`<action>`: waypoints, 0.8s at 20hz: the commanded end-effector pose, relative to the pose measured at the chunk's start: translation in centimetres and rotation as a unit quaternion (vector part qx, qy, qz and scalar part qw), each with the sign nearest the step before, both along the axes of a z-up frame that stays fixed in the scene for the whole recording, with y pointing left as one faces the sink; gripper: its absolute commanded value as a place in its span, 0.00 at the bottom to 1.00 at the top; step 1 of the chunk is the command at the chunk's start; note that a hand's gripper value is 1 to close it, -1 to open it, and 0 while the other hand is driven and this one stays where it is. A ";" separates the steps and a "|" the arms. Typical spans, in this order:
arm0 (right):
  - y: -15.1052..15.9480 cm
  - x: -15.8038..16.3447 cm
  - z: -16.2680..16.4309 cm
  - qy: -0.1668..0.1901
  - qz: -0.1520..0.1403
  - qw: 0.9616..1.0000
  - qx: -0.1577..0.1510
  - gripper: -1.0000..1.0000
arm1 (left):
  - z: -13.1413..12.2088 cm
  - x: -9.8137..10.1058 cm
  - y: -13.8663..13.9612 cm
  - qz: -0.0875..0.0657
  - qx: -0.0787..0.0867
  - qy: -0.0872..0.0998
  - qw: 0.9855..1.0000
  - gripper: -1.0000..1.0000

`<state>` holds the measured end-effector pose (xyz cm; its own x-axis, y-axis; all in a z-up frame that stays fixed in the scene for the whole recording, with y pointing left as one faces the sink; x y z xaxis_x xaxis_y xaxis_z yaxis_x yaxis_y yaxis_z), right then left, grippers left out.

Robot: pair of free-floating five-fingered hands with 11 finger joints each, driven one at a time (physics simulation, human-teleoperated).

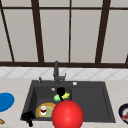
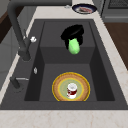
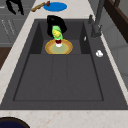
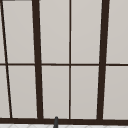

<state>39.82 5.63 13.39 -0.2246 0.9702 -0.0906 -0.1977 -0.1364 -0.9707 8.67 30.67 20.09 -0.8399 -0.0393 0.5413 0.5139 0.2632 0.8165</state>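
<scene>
My right hand (image 1: 60, 90) hangs over the left basin of the dark sink (image 1: 105, 100), its fingers curled round a green and yellow object (image 1: 62, 96). The same hand (image 2: 72, 33) and the green object (image 2: 74, 46) appear in the left side view, and the hand (image 3: 56, 23) with the object (image 3: 57, 33) in the right side view. Below and nearer the front, a yellow-rimmed plate (image 2: 60, 96) lies on the basin floor with a small red and white cup (image 2: 72, 90) on it. My left hand (image 1: 28, 116) floats at the sink's front left corner, fingers hanging loose, holding nothing.
A large red ball (image 1: 67, 115) shows in front of the sink in the front view only. A blue plate (image 1: 5, 101) and a wooden-handled tool (image 3: 39, 6) lie on the left counter. A dark plate (image 2: 84, 8) lies on the right counter. The faucet (image 1: 56, 72) stands behind the basins.
</scene>
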 end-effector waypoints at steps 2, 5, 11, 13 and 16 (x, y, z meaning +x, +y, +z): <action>-1.2 -1.5 3.7 -0.018 -0.013 1.000 0.018 1.00 | 0.0 0.0 0.0 0.000 0.000 0.000 1.000 0.50; -1.9 -2.8 5.6 -0.012 -0.018 0.999 0.028 1.00 | 0.0 0.0 0.0 0.000 0.000 0.000 1.000 0.50; -4.7 -4.2 8.5 -0.010 -0.013 1.000 0.026 1.00 | 0.0 0.0 0.0 0.000 0.000 0.000 1.000 0.50; -5.7 -4.5 9.3 -0.010 -0.013 0.999 0.030 1.00 | 0.0 0.0 0.0 0.000 0.000 0.000 1.000 0.50; -7.3 -5.1 10.6 -0.009 -0.013 0.999 0.031 1.00 | 0.0 0.0 0.0 0.000 0.000 0.000 1.000 0.50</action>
<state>35.22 0.05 22.75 -0.2245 0.9729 -0.0553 -0.1929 -0.0999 -0.9761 8.67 30.67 20.09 -0.8399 -0.0393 0.5413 0.5139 0.2632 0.8165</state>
